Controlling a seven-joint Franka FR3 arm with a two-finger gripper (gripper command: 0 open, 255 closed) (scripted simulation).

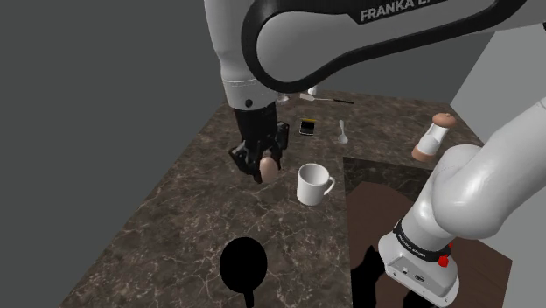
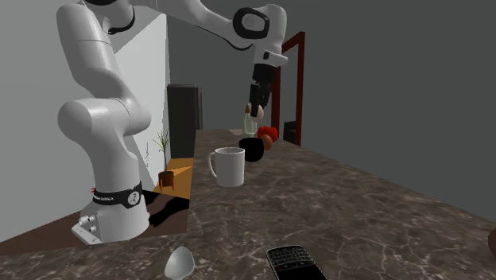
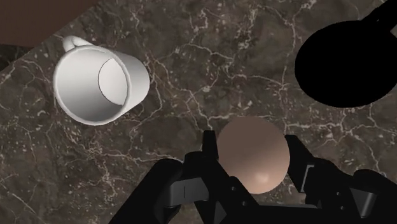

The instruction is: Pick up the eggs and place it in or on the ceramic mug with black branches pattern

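Clasping a pale brown egg [image 3: 253,159] between its two black fingers [image 3: 299,159], the gripper [image 3: 252,147] points straight down at the dark marbled counter [image 1: 188,219]. The fingers press on opposite sides of the egg, whose rounded end juts out past their tips. In the second exterior view the gripper [image 2: 256,102] hangs well above the counter, higher than the rim of the mug [image 2: 229,166].

Above the hand, the wrist and forearm stand nearly upright. In the shoulder view the arm [image 1: 455,188] rises from its base at the lower right, bends through an elbow, arches across the top of the picture and drops down to the gripper [image 1: 262,164], so the egg [image 1: 269,166] hangs over the middle of the counter.

The mug [image 1: 313,184] is plain white and stands upright on the counter, empty, near the egg on the shoulder view's right, with its handle turned to that right. From the wrist camera the mug [image 3: 98,86] lies off to one side of the gripper, not beneath it.

On the gripper's other side a deep black round vessel [image 1: 242,265] with a short handle stands on the counter. Farther off sit a dark phone [image 1: 308,127], a pale spoon [image 1: 342,133] and a white-and-brown grinder [image 1: 433,137].
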